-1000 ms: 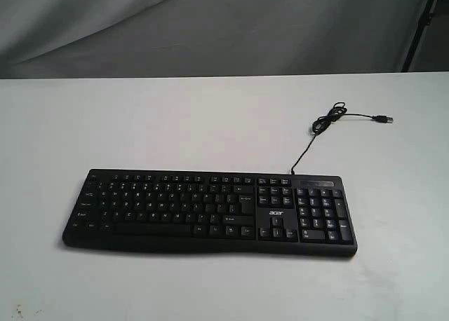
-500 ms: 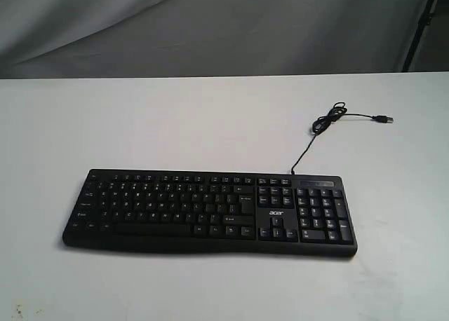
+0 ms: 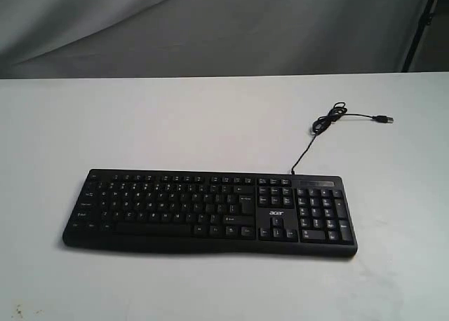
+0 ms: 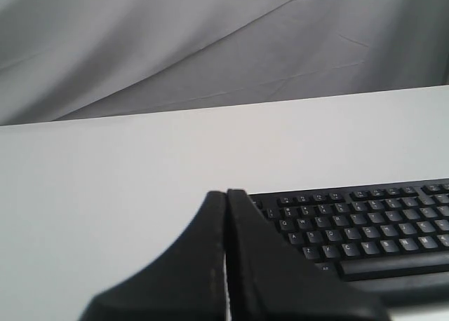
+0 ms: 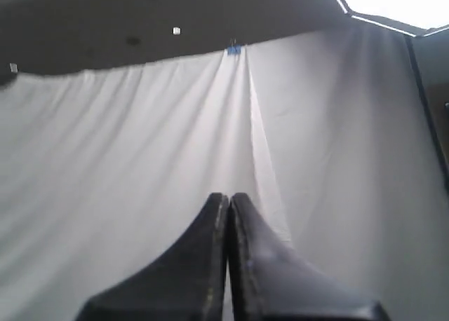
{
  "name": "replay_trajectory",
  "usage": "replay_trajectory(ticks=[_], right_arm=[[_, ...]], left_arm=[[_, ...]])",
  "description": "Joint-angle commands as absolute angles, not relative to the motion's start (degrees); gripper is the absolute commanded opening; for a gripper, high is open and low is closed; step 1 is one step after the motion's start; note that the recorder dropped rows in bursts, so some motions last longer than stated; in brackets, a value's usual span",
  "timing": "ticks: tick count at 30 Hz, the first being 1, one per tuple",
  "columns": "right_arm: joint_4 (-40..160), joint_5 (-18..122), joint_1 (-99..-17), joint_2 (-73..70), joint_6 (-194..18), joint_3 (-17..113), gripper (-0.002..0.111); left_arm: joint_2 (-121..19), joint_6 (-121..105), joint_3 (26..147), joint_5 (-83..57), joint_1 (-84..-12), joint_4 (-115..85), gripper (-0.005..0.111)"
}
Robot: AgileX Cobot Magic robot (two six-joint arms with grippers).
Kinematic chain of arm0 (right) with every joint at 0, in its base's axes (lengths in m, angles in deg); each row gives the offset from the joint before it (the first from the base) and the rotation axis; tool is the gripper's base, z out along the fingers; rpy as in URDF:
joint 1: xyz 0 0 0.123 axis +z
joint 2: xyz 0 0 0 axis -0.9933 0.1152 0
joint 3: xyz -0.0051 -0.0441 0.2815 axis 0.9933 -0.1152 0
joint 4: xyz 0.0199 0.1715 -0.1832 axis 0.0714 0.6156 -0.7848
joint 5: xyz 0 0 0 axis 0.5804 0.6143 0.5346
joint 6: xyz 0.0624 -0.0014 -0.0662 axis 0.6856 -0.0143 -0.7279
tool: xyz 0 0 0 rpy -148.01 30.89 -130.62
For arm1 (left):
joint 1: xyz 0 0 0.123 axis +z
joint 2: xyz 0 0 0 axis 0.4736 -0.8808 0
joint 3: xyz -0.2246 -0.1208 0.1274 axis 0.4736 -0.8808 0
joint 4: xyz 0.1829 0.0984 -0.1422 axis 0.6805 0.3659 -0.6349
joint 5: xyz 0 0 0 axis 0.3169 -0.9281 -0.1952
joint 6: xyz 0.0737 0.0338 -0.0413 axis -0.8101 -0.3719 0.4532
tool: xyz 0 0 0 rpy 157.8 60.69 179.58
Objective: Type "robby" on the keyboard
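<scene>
Left fingers: the left fingers (image 4: 216,212) are pressed together with nothing between them, aimed toward the letter-key end of the keyboard (image 3: 210,209) and clear of it.
Right fingers: the right fingers (image 5: 217,212) are also together and empty, raised well away from the keyboard and facing the grey cloth backdrop (image 5: 126,160).
Keyboard: it lies flat on the white surface (image 3: 175,118), untouched, with the numeric pad at its far end from the left fingers.
Cable: the cable (image 3: 309,149) runs slack from the keyboard's back edge to a loose loop and an unplugged plug (image 3: 384,118).
Handling: likely a light, stiff plastic body that could skid under a slanted push. The keys yield and sit close together.
Where to touch: no grasp is needed. One closed tip should come straight down on the middle of a key cap.
</scene>
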State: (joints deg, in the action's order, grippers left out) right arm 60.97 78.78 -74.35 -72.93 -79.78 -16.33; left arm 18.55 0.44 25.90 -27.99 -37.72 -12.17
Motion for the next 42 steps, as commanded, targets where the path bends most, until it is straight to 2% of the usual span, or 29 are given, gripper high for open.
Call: replay_trajectory(ticks=[1,6,9,16,22,27,30,33,36,39,42], right_arm=[[63.8,83.3,-74.8,-73.2,-62.2,-16.5,0.0],[47.3,71.9,-74.8,-73.1,-52.4,-9.7,0.0],[35.4,68.5,-74.8,-68.4,-43.8,-2.3,0.0],[-2.3,72.2,-74.8,-49.1,-14.4,17.0,0.0],[-40.3,79.0,-74.8,-31.9,-0.6,34.5,0.0],[-40.3,69.2,-74.8,-25.2,-5.1,40.3,0.0],[-40.3,60.3,-74.8,-23.4,-16.8,42.1,0.0],[-40.3,47.8,-74.8,-22.1,-33.3,42.9,0.0],[-36.9,31.9,-74.8,-20.1,-35.9,44.5,0.0],[-8.4,23.8,-74.8,-17.1,-48.5,50.7,0.0],[28.6,23.1,-74.8,-12.9,-82.3,57.4,0.0]], left_arm=[[18.8,0.6,25.7,-27.7,-38.1,-11.9,0.0],[18.8,0.6,25.7,-27.7,-38.1,-11.9,0.0],[18.8,0.6,25.7,-27.7,-38.1,-11.9,0.0],[18.8,0.6,25.7,-27.7,-38.1,-11.9,0.0],[18.8,0.6,25.7,-27.7,-38.1,-11.9,0.0],[18.8,0.6,25.7,-27.7,-38.1,-11.9,0.0],[18.8,0.6,25.7,-27.7,-38.1,-11.9,0.0],[18.8,0.6,25.7,-27.7,-38.1,-11.9,0.0],[18.8,0.6,25.7,-27.7,-38.1,-11.9,0.0],[18.8,0.6,25.7,-27.7,-38.1,-11.9,0.0],[18.8,0.6,25.7,-27.7,-38.1,-11.9,0.0]])
